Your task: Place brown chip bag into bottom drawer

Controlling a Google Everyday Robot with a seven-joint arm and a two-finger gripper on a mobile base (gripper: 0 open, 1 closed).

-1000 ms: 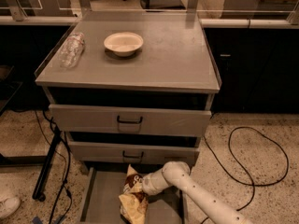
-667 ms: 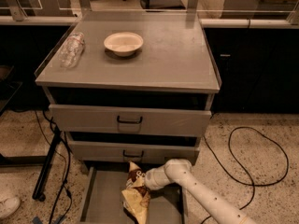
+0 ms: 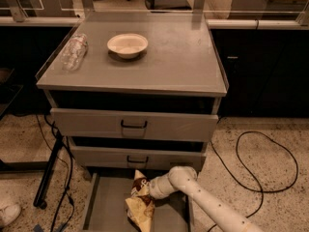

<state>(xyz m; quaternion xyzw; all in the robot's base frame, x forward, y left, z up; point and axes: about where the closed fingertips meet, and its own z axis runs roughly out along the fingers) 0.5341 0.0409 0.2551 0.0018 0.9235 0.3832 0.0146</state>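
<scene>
The brown chip bag [image 3: 140, 201] has a dark brown top and a pale yellow lower half. It stands tilted over the floor of the open bottom drawer [image 3: 108, 208], the lowest tray of the grey cabinet. My gripper [image 3: 147, 190] comes in from the lower right on a white arm and meets the bag's upper right side, just below the front of the middle drawer. The bag hides the fingertips.
On the cabinet top sit a white bowl [image 3: 127, 45] and a clear plastic bottle [image 3: 74, 51] lying on its side. Two shut grey drawers with black handles [image 3: 133, 124] are above. A black cable [image 3: 260, 163] loops on the floor at right; a black stand leg [image 3: 48, 175] at left.
The bag and my gripper have shifted a little within the bottom drawer, and the bag stands slightly more upright now. The bowl and bottle have not moved.
</scene>
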